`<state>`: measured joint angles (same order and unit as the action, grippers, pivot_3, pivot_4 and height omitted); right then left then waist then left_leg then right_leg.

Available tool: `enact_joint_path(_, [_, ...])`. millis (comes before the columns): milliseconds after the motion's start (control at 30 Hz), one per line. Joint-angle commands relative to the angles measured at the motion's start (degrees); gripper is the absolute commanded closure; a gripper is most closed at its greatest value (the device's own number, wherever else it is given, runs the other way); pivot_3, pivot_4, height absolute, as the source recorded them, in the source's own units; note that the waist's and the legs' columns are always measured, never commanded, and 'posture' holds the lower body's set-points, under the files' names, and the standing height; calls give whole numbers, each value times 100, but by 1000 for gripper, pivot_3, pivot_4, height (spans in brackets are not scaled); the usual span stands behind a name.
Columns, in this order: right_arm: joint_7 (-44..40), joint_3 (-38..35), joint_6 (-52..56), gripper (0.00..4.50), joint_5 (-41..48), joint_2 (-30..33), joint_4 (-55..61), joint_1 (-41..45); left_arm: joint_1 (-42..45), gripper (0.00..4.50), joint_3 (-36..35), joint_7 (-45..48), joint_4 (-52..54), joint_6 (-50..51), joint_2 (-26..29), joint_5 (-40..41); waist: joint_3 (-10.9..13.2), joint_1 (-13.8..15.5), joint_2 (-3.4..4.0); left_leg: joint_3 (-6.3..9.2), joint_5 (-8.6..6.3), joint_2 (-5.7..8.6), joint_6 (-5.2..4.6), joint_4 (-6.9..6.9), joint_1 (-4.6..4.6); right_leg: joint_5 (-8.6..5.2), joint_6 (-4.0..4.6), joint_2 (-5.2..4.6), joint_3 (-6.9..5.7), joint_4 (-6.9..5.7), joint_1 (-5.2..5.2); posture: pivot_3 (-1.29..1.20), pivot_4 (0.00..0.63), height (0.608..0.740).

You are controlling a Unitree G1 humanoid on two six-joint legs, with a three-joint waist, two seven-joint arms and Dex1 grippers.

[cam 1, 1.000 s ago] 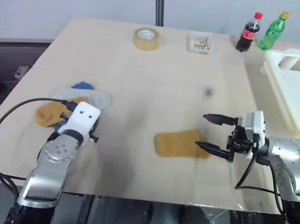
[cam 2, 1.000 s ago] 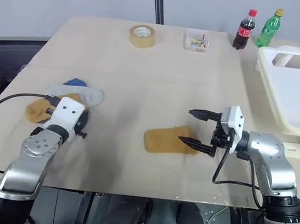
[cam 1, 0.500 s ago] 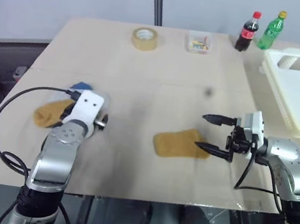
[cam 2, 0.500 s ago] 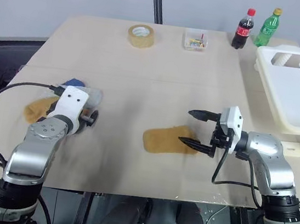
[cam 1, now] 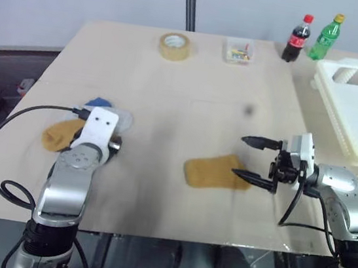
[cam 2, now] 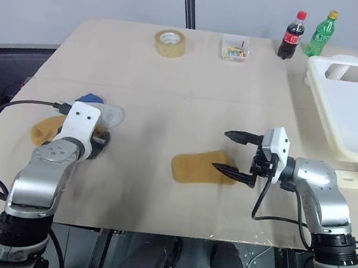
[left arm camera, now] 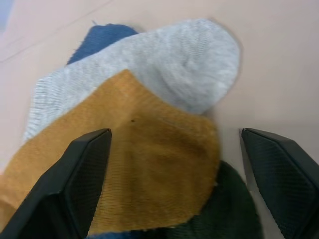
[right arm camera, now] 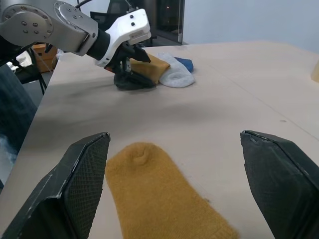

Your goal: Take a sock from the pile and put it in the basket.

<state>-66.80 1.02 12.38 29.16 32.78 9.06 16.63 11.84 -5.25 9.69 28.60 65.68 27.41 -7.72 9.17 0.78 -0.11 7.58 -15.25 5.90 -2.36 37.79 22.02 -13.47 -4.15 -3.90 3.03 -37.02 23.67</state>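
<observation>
The pile (cam 1: 78, 124) lies at the table's left: a mustard sock (left arm camera: 144, 164) on top of a light grey one (left arm camera: 184, 64), with blue (left arm camera: 99, 37) and dark green (left arm camera: 224, 214) ones underneath. My left gripper (left arm camera: 174, 133) is open, its fingers straddling the mustard sock just above the pile. A second mustard sock (cam 1: 217, 172) lies alone at the table's middle. My right gripper (cam 1: 239, 156) is open, pointing left, with its lower finger over that sock's right end. The cream basket (cam 2: 350, 110) stands at the far right, with nothing in it.
At the table's far edge stand a tape roll (cam 1: 175, 45), a small clear box (cam 1: 238, 50), a cola bottle (cam 1: 297, 38) and a green bottle (cam 1: 324, 37). A black cable (cam 1: 5, 151) loops beside my left arm.
My left wrist has tipped up toward level and sits a little farther over the pile. The right arm and the lone mustard sock have not moved.
</observation>
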Motion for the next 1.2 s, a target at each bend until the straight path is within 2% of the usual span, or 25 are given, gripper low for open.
enact_joint_path(33, [36,-15,-93,135,17,-34,146,0,97,2009,-134,-138,60,-56,-56,-58,0,0,0,0,0,0,0,0,0,0,0,0,0,0,0,0,150,739])
enact_joint_path(133, [41,-10,-99,135,16,-39,132,8,89,3042,-121,-167,68,-43,-84,-59,0,-2,0,0,0,0,0,0,0,0,0,0,0,0,0,0,150,739])
enact_joint_path(167, [40,-8,-101,135,16,-39,127,9,73,3516,-116,-175,80,-38,-92,-61,0,-3,0,0,0,0,0,0,0,0,0,0,0,0,0,0,150,739])
enact_joint_path(200, [39,-5,-103,135,15,-39,118,12,47,3516,-112,-180,93,-34,-95,-61,0,-3,0,0,0,0,0,0,0,0,0,0,1,0,0,0,150,739])
enact_joint_path(233, [37,-2,-107,135,12,-39,109,16,23,4103,-111,-182,105,-27,-95,-59,0,-2,0,0,0,0,0,0,0,0,0,0,1,0,0,0,150,739])
enact_joint_path(300, [35,0,-107,135,11,-40,93,28,-18,4442,-122,-185,128,-12,-94,-53,0,-2,0,-1,0,0,0,0,0,0,0,0,1,0,0,0,150,739])
enact_joint_path(667, [28,21,-109,135,-1,-43,82,21,-98,4442,-194,-121,304,40,-206,57,0,-1,0,-1,0,0,0,0,0,0,0,0,0,0,0,0,150,739])
enact_joint_path(767, [55,41,-97,135,0,-68,121,-6,-9,3754,-216,-149,344,79,-194,46,0,-1,0,0,0,0,0,0,0,0,0,0,0,0,0,0,150,739])
enact_joint_path(867, [57,43,-100,135,-10,-68,124,-22,62,2648,-191,-136,267,150,-87,37,0,-2,0,0,0,0,0,0,0,0,0,0,0,0,0,0,150,739])
enact_joint_path(1200, [99,32,-126,135,-36,-81,145,-72,26,2648,-570,21,417,540,274,100,0,-5,0,-1,0,0,0,0,0,0,0,1,1,-1,1,0,150,739])
